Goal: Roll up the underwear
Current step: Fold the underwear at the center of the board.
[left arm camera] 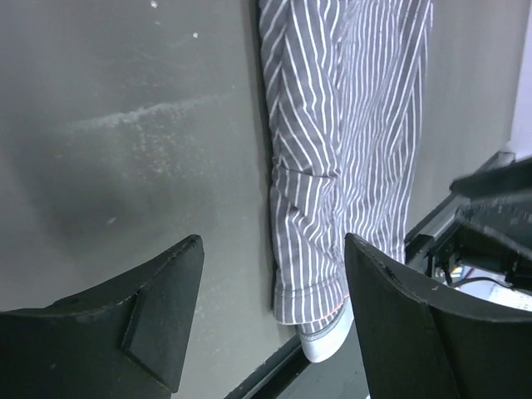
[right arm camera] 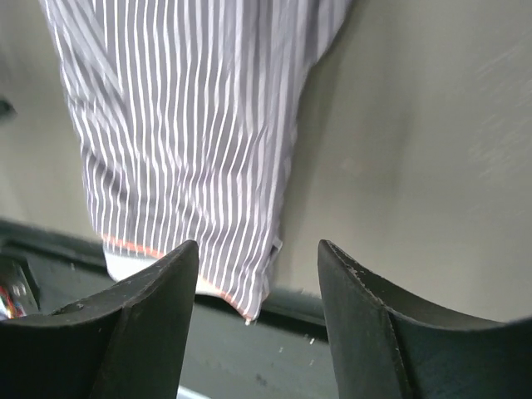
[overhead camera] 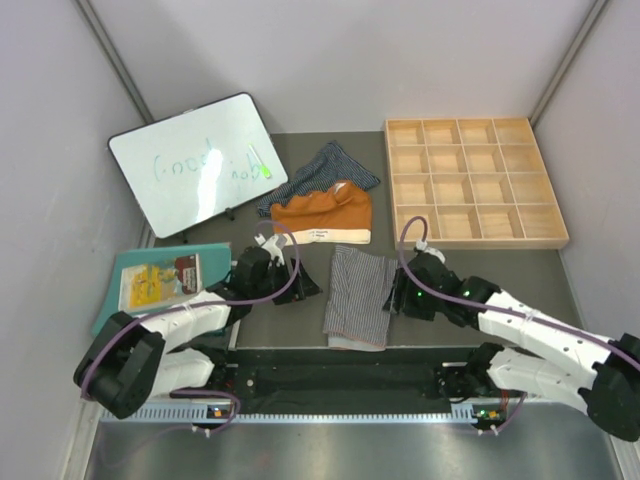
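The grey striped underwear (overhead camera: 360,297) lies flat on the bench (overhead camera: 460,270), low in the middle of the frame, between the left hand (left arm camera: 273,274) and the right hand (right arm camera: 258,258), both partly open and holding nothing, with the orange pair (overhead camera: 325,213) and the dark pair (overhead camera: 325,168) higher up.

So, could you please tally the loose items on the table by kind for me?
Underwear: 3 (grey pinstriped pair, rust-orange pair, navy striped pair)
Whiteboard: 1
Wooden compartment tray: 1
Teal mat: 1
Printed packet: 1
Marker: 1
Total: 8
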Controlling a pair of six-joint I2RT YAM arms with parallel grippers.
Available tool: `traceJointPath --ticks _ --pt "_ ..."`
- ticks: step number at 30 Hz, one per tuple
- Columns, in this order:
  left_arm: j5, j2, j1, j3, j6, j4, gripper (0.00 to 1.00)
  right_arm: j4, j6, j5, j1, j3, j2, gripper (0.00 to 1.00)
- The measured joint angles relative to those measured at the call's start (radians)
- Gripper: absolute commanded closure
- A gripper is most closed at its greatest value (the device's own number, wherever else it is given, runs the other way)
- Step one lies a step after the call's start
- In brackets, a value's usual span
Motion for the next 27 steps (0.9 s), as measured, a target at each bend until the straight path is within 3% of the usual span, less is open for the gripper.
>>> traceJointPath --ticks 12,27 --pt "0.006 0.108 -0.062 -0.029 -0.048 0.125 0.32 0.153 -0.135 -0.048 -0.196 -0.002 0.113 0.44" --pt "-0.034 0.152 -0.161 -0.039 -0.100 0.190 0.44 0.373 -0.190 -0.101 -0.270 0.000 0.342 0.49"
